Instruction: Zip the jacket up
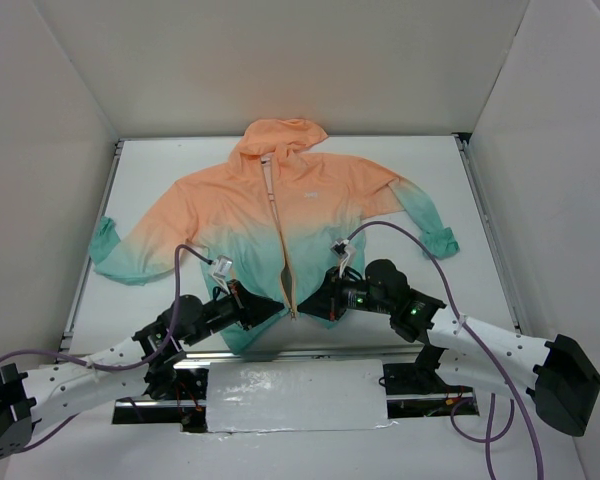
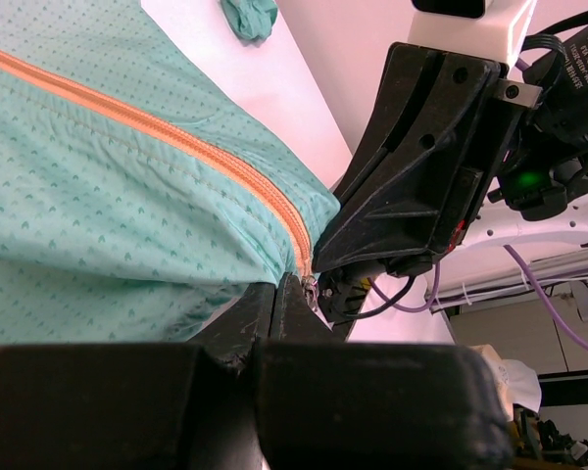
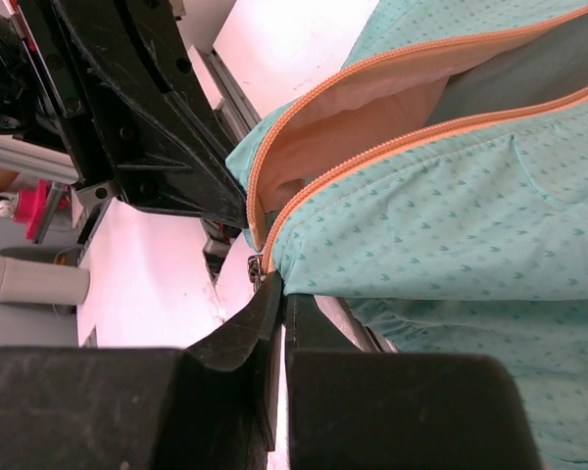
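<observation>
The jacket [image 1: 270,215] lies flat on the table, hood at the back and teal hem near me. Its orange front zipper [image 1: 283,250] stands open, the two halves slightly parted. My left gripper [image 1: 272,310] is shut on the teal hem just left of the zipper's lower end; the left wrist view shows its tips [image 2: 279,291] pinched at the fabric edge beside the zipper [image 2: 206,152]. My right gripper [image 1: 315,300] is shut on the hem just right of it; the right wrist view shows its tips [image 3: 281,289] right below the small metal slider [image 3: 256,266].
The two grippers face each other a few centimetres apart at the table's near edge [image 1: 280,352]. White walls close in the table on three sides. Purple cables [image 1: 180,270] arch over the jacket's lower part. The sleeves reach toward both table sides.
</observation>
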